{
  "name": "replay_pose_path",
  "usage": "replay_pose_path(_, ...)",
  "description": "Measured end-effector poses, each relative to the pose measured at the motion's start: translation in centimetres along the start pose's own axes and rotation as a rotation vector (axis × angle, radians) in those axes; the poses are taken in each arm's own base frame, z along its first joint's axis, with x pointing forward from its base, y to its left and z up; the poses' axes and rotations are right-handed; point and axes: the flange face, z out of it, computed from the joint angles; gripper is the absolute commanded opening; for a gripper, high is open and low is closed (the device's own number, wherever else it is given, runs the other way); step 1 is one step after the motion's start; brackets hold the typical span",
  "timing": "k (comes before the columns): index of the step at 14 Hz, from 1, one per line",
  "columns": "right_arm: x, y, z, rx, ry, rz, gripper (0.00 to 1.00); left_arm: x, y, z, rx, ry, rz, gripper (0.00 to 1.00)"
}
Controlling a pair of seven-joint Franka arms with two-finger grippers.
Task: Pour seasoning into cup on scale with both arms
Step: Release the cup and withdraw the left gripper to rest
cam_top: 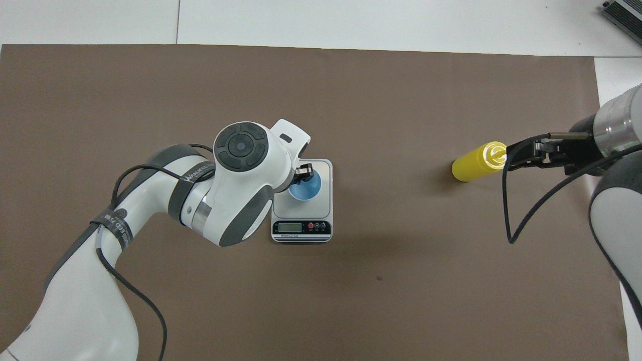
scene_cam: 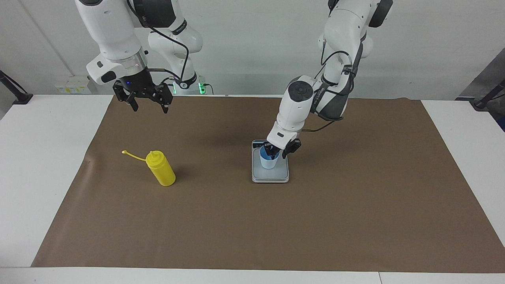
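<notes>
A small blue cup (scene_cam: 269,162) stands on a silver kitchen scale (scene_cam: 270,178) at the centre of the facing view, on a brown mat (scene_cam: 276,228) that covers the white bench (scene_cam: 39,157). The left arm's tool (scene_cam: 281,152) sits low at the cup's rim, on the side away from the scale's display. Whether it grips the cup or stands clear of it cannot be told. From overhead the same tool (cam_top: 302,173) covers the upper edge of the cup (cam_top: 303,189). The yellow squeeze bottle (scene_cam: 161,169) stands upright in the left-centre of the facing view, well apart from the scale, toward the right arm's end of the bench. Its cap strap (scene_cam: 132,155) trails out to the side. The right arm waits, its tool (scene_cam: 150,108) raised in the upper left of that frame with jaws spread wide and nothing between them.
</notes>
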Motion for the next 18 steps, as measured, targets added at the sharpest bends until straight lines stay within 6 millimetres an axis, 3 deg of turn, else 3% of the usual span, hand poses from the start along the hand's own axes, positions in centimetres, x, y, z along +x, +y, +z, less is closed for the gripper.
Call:
replay_pose_path(2,0.0,0.0,0.0,0.000,0.000,0.000,1.00,2.3,-3.0,-3.2,-0.001,0.037,-0.021,1.00)
replay_pose_path(5,0.0,0.0,0.0,0.000,-0.002,0.000,1.00,4.6,-9.3,-9.0,0.048,0.035,0.050,1.00)
replay_pose_path(12,-0.5,0.4,0.4,-0.010,-0.054,0.006,1.00,5.3,-18.6,-17.5,0.112,0.017,0.083,1.00)
replay_pose_path(15,0.0,2.7,0.3,-0.006,-0.041,0.055,1.00,4.9,-21.7,-20.1,0.111,0.011,0.081,1.00)
replay_pose_path(18,0.7,5.7,0.1,0.072,-0.014,0.243,1.00,5.4,-25.0,-21.8,0.112,-0.009,0.105,1.00)
